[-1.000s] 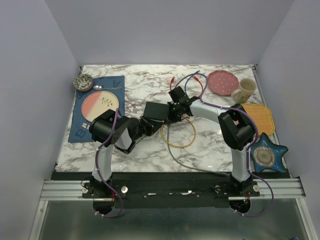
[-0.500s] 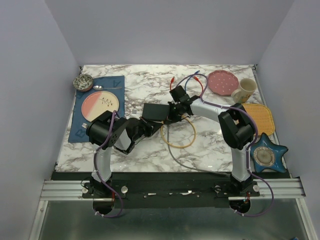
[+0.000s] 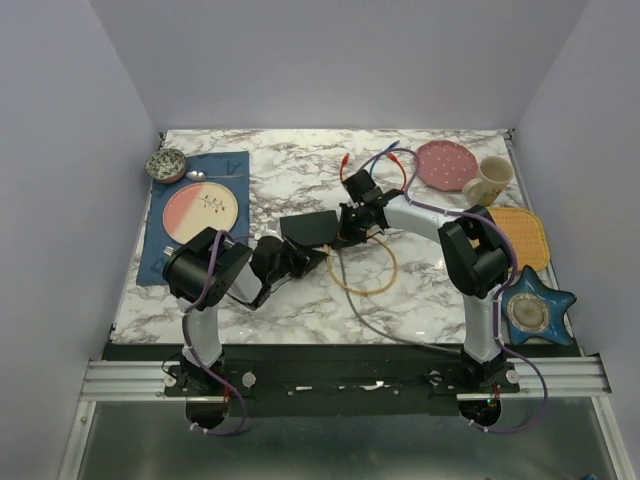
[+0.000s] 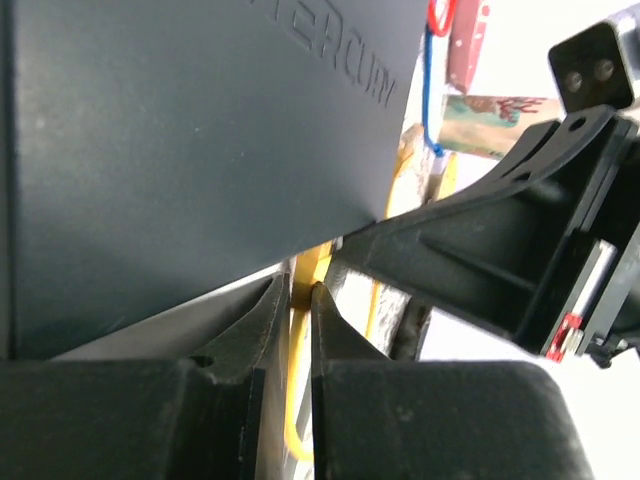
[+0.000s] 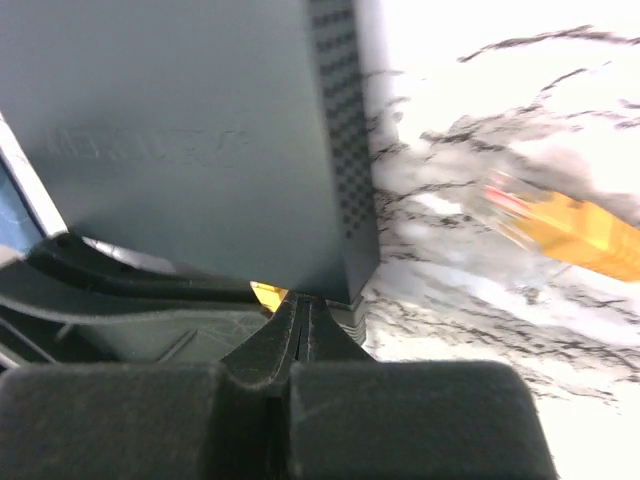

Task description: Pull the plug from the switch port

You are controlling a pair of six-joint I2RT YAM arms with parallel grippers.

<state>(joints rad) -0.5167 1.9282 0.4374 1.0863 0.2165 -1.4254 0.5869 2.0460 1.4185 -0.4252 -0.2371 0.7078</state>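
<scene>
Yellow cable [image 4: 308, 265] sits pinched between the narrow fingers of my left hand [image 4: 301, 290], just where it runs in under the switch [image 4: 190, 150]. I judge that grip is there to draw the plug out. My right hand [image 5: 297, 310] is closed on nothing, its tips pressed against the switch's edge, apparently to brace the box against the pull. The switch lies between the two hands, touching both, mid-counter [image 5: 480, 110]. Its port is hidden, so I can't tell whether the plug is seated. A loose plug [image 5: 570, 232] lies on the marble beside the switch.
</scene>
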